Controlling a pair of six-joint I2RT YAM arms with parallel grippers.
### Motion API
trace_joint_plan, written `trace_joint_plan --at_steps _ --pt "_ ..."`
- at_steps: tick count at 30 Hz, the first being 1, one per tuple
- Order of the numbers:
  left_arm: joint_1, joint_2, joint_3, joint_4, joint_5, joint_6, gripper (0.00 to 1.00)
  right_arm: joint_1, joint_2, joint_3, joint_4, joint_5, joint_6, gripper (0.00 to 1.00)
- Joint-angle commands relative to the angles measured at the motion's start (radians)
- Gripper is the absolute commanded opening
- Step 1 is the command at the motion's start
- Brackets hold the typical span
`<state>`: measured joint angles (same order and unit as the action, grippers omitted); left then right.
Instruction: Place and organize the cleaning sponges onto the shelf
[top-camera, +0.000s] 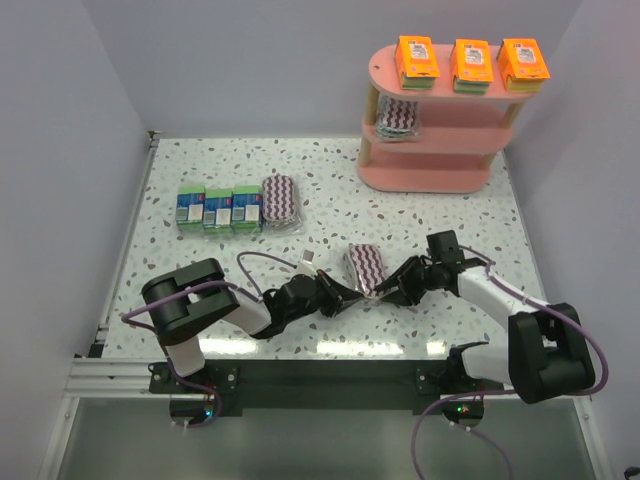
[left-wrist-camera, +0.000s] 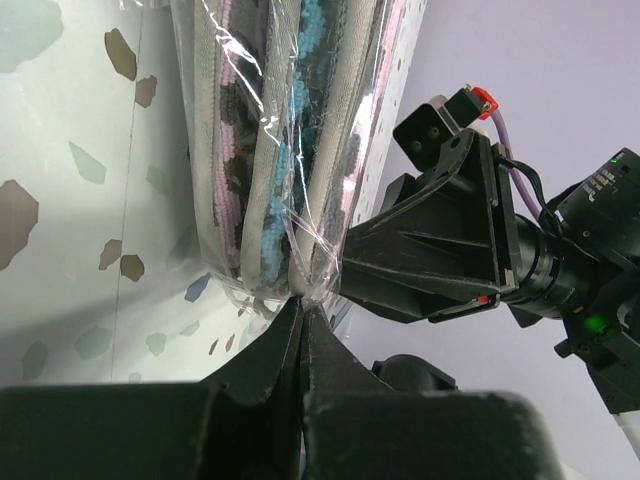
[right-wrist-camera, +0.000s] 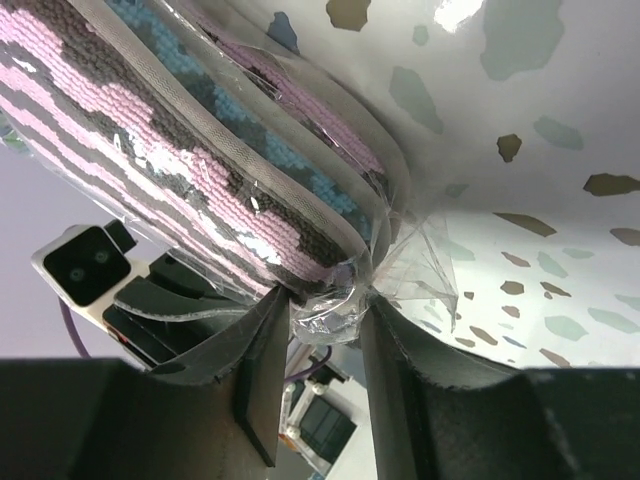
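An oval sponge pack (top-camera: 364, 268), knitted in purple, white and dark zigzag stripes with a blue band along one layer and sealed in glossy, crinkled clear wrap, sits with two sets of black fingers at one end. It is over a pale table (top-camera: 450, 225) speckled like terrazzo, though it is unclear whether it rests on the table or hangs just above it. The left fingers (left-wrist-camera: 272, 352) are clenched tip to tip, pinching the gathered seam of the wrap at the end nearest them. The right fingers (right-wrist-camera: 262, 350) stand a little apart on either side of the crumpled wrap tail at the same end. One of them lies against the pack's soft rounded rim, but it is impossible to tell whether they truly clamp it. Well beyond the right fingers stands the shelf (top-camera: 425, 180), made of three smooth pink boards with rounded ends on light wooden posts. Three rectangular orange packs (top-camera: 472, 62) lie in a row on its top board. A second zigzag pack (top-camera: 400, 117) lies on the middle board. Well beyond the left fingers and off to their left, three small blue-green boxes (top-camera: 218, 209) lie side by side on the table, touching one another. A third zigzag pack (top-camera: 280, 198) in clear wrap lies just beside them on their right.
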<state>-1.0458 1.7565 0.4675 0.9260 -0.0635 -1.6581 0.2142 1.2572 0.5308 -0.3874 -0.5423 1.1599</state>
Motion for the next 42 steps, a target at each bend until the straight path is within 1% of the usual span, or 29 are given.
trace_joint_plan --at_steps 1,2,3,5,9,11,14,15,16,17,18,20,21,23,24,26,27,28,29,30,31,32,33,36,38,40,41,42 --pt "-0.02 -0.017 -0.003 0.073 0.053 -0.011 0.0 -0.009 0.025 0.028 0.065 0.153 -0.023 0.38" --pt "-0.02 -0.017 -0.004 0.071 0.051 -0.009 0.0 -0.009 0.036 0.031 0.068 0.159 -0.029 0.4" --pt "-0.02 -0.015 -0.004 0.07 0.056 -0.011 0.0 -0.007 0.054 0.029 0.079 0.159 -0.034 0.43" --pt "-0.02 -0.003 -0.009 0.074 0.059 -0.02 0.0 -0.007 0.074 0.028 0.096 0.162 -0.04 0.46" --pt "-0.022 0.021 -0.009 0.108 0.082 -0.034 0.0 -0.007 0.094 0.024 0.111 0.188 -0.058 0.46" --pt "-0.022 0.029 -0.009 0.112 0.085 -0.035 0.0 -0.007 0.102 0.02 0.119 0.196 -0.065 0.41" --pt "-0.02 0.026 -0.007 0.112 0.085 -0.031 0.0 -0.007 0.11 0.006 0.137 0.205 -0.066 0.3" --pt "-0.02 0.024 -0.006 0.109 0.085 -0.026 0.04 -0.007 0.111 0.003 0.146 0.205 -0.068 0.26" --pt "-0.02 0.02 -0.006 0.105 0.085 -0.025 0.08 -0.007 0.113 0.001 0.148 0.206 -0.068 0.19" --pt "-0.019 0.008 -0.007 0.1 0.082 -0.022 0.11 -0.007 0.111 0.001 0.147 0.203 -0.069 0.15" --pt "-0.019 -0.002 -0.009 0.088 0.074 -0.016 0.18 -0.007 0.108 0.003 0.14 0.203 -0.074 0.06" --pt "-0.017 -0.038 -0.012 0.057 0.068 -0.008 0.28 -0.007 0.094 0.009 0.133 0.203 -0.075 0.0" --pt "-0.016 -0.054 -0.013 0.018 0.067 0.006 0.35 -0.007 0.09 0.011 0.125 0.2 -0.077 0.0" --pt "-0.013 -0.103 -0.009 -0.036 0.067 0.018 0.41 -0.007 0.081 0.018 0.119 0.196 -0.08 0.0" --pt "-0.01 -0.12 -0.007 -0.085 0.067 0.03 0.46 -0.007 0.079 0.02 0.116 0.188 -0.081 0.0" --pt "0.0 -0.181 -0.01 -0.131 0.067 0.044 0.51 -0.009 0.076 0.029 0.113 0.179 -0.08 0.0" --pt "0.004 -0.205 -0.007 -0.203 0.067 0.06 0.64 -0.007 0.065 0.032 0.107 0.173 -0.077 0.0" --pt "0.007 -0.233 0.0 -0.241 0.065 0.072 0.7 -0.009 0.059 0.041 0.104 0.157 -0.077 0.0" --pt "0.012 -0.297 0.002 -0.274 0.059 0.09 0.77 -0.009 0.05 0.05 0.096 0.151 -0.074 0.0" --pt "0.015 -0.334 0.022 -0.37 0.026 0.134 0.87 -0.009 0.021 0.06 0.081 0.145 -0.068 0.0" --pt "0.018 -0.371 0.04 -0.436 0.012 0.158 0.9 -0.009 0.005 0.086 0.071 0.134 -0.066 0.0" --pt "0.021 -0.443 0.06 -0.502 -0.005 0.187 0.91 -0.01 -0.016 0.101 0.058 0.133 -0.066 0.0" --pt "0.023 -0.478 0.097 -0.618 -0.047 0.246 0.94 -0.016 -0.051 0.116 0.024 0.131 -0.066 0.0" --pt "0.032 -0.612 0.15 -0.79 -0.132 0.328 1.0 -0.062 -0.102 0.17 -0.031 0.091 -0.066 0.0" --pt "0.055 -0.693 0.163 -0.844 -0.159 0.353 1.0 -0.099 -0.153 0.207 -0.06 0.058 -0.068 0.0" --pt "0.081 -0.739 0.166 -0.904 -0.168 0.373 1.0 -0.169 -0.189 0.248 -0.102 0.03 -0.08 0.0" --pt "0.114 -0.777 0.166 -0.92 -0.165 0.379 1.0 -0.194 -0.199 0.264 -0.132 0.004 -0.085 0.0" --pt "0.131 -0.795 0.166 -0.965 -0.162 0.395 1.0 -0.247 -0.203 0.28 -0.151 -0.011 -0.098 0.0"
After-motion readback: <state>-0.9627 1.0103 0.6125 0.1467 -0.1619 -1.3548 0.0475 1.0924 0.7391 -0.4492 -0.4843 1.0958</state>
